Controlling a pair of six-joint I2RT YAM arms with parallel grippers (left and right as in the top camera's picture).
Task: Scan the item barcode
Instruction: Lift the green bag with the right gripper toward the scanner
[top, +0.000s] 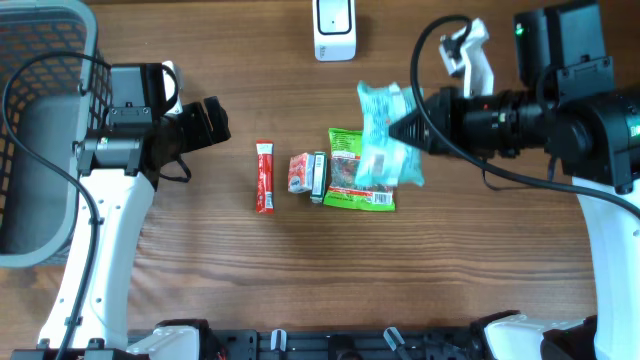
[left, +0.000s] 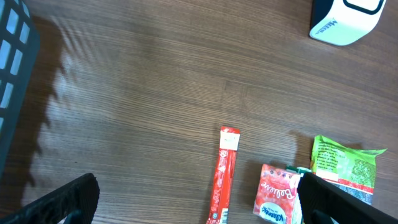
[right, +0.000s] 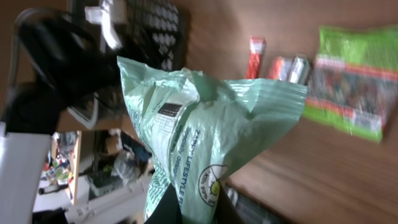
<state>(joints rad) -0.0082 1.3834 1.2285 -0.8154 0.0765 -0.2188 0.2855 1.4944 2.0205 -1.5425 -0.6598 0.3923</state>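
The right hand (top: 408, 128) was clamped on the pale green bag (top: 383, 130), held above the desk (top: 450, 270) at centre right of the overhead frame — lower right of the white scanner (top: 335, 30) — while the left hand (top: 214, 120), centre left, stood with fingers apart.

basket (top: 40, 120): its left side runs off the overhead's left edge.
scanner (left: 344, 22): the left wrist view's top edge cuts off its upper part.
green packet (top: 350, 185): the pale bag (top: 385, 135) hides its right part from you.
barcode patch (right: 169, 110): too small and soft to read.
left fingers (left: 59, 202): you see only the tips, at the bottom edge.
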